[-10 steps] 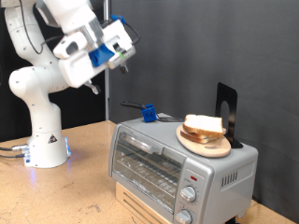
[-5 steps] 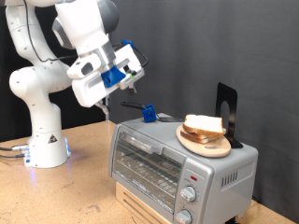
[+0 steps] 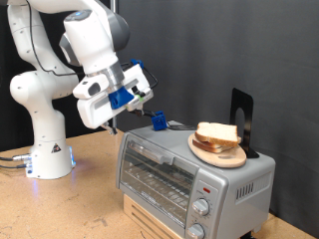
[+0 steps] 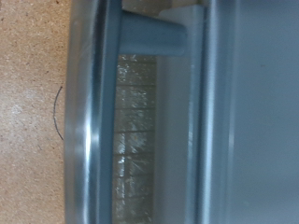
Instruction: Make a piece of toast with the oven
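Note:
The oven (image 3: 184, 171) is a silver-grey toaster oven with its glass door shut, two knobs (image 3: 203, 207) and a red light (image 3: 206, 187). Two bread slices (image 3: 217, 132) lie stacked on a round wooden plate (image 3: 221, 155) on the oven's roof. My gripper (image 3: 114, 123) hangs just above and off the oven's upper corner on the exterior view's left, fingers pointing down, holding nothing that shows. The wrist view looks down on the door's handle bar (image 4: 149, 37) and glass window (image 4: 135, 121), with the wire rack behind; no fingers show there.
A blue block with a black handle (image 3: 158, 120) lies on the oven's roof at the back. A black stand (image 3: 242, 119) rises behind the plate. The oven rests on a wooden box (image 3: 150, 221). The arm's base (image 3: 48, 154) stands on the wooden table (image 3: 70, 204).
The hand has swung down, from high above the table to just beside the oven's upper left corner. The bread and plate have not moved.

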